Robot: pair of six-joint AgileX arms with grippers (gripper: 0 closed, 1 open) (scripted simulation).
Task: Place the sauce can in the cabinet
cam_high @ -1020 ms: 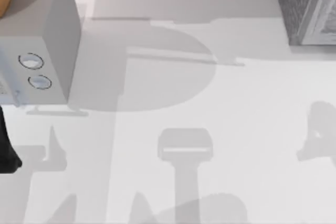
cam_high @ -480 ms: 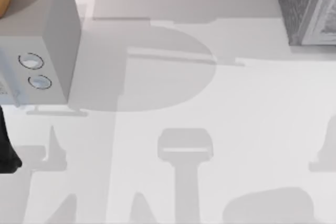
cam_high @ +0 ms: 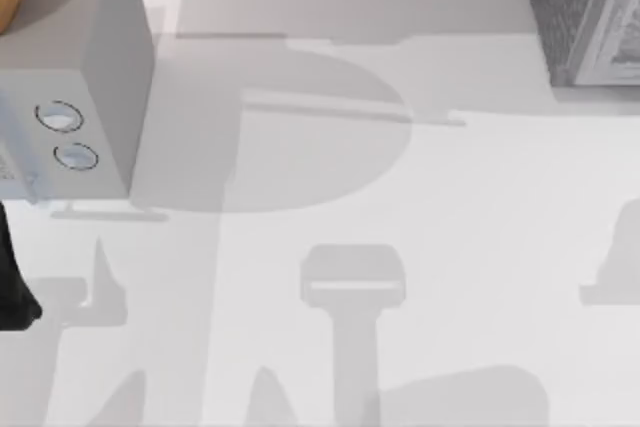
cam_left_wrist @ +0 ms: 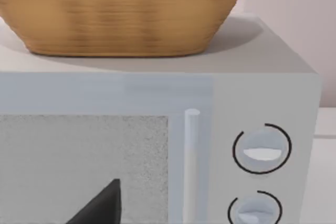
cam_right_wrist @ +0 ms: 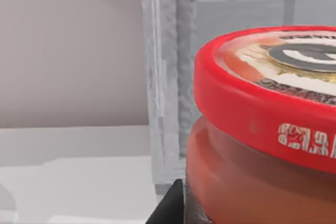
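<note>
The sauce can [cam_right_wrist: 262, 129] sits very close in the right wrist view, showing a red rim, a printed top and a red-orange side. A dark finger [cam_right_wrist: 169, 208] of my right gripper lies against its base, so the gripper is shut on it. Right behind the can stands the cabinet [cam_right_wrist: 168, 77], with its grey speckled frame. In the top view the cabinet [cam_high: 585, 7] is at the far right corner. My left arm [cam_high: 12, 292] is parked at the left edge, and one dark fingertip [cam_left_wrist: 102, 205] shows in front of the pale box's door.
A pale grey box with two round rings [cam_high: 75, 137] stands at the far left, with a woven basket [cam_left_wrist: 121, 9] on top. The white table [cam_high: 330, 167] carries only arm shadows across its middle and front.
The shadows at the table's right edge and front have shifted sideways, so the right arm is moving. The left arm, pale box and cabinet have stayed put.
</note>
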